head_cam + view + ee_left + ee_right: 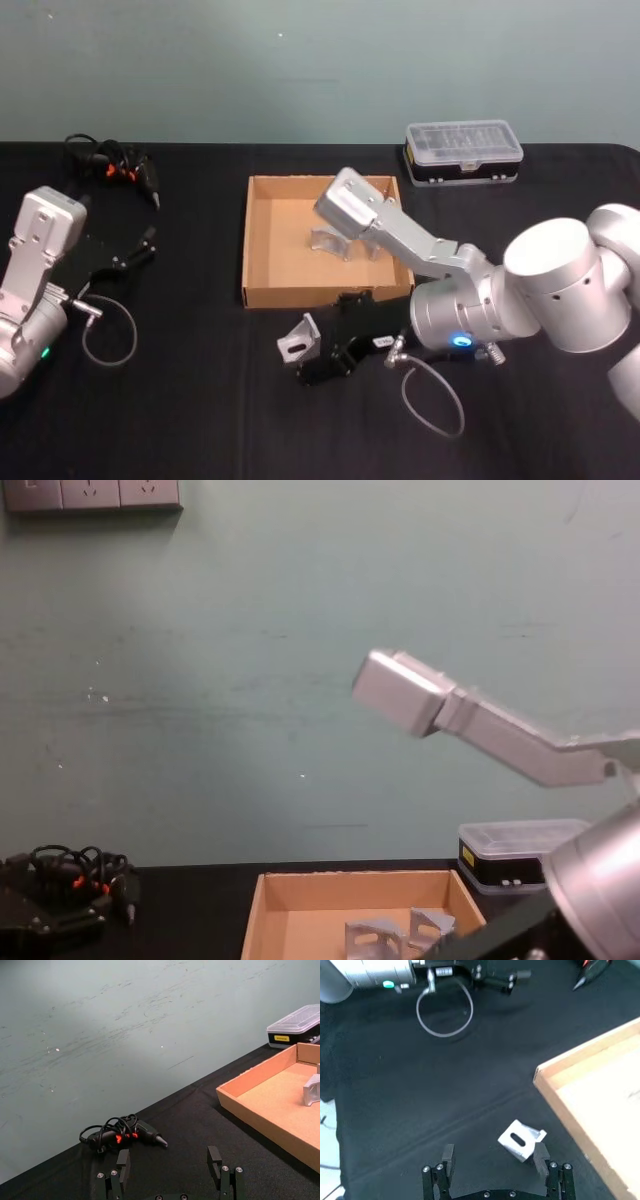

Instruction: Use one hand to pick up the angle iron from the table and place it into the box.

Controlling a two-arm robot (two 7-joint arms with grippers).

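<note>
Nearest the robot, the right gripper [322, 357] is low over the table [180, 420], just on the near side of the box [290, 296]. The angle iron [298, 340] lies on the black top at its fingertips, close to the box's near wall but outside it. The jaws are spread wide and aren't gripping anything. My read is that the pick hasn't happened yet, so closing, lifting, carrying over the wall and letting go are all left to do.

Over on the left, the left gripper [135, 255] sits parked, jaws apart too and nothing in them. Farther back, two other angle irons [335, 243] are inside the box, so part of the job looks done. At the far right there's a clear-lidded black case [463, 152], and at the far left a corded hot glue gun.

The right wrist view is the handy one. It shows the angle iron partly inside the open span, right up against one finger [540, 1154], with a big gap to the other. From the head view you can't judge that, because the gripper body is in the way. The chest view gives a clean side look at the two pieces in the box, which the right arm partly covers in the head view.
</note>
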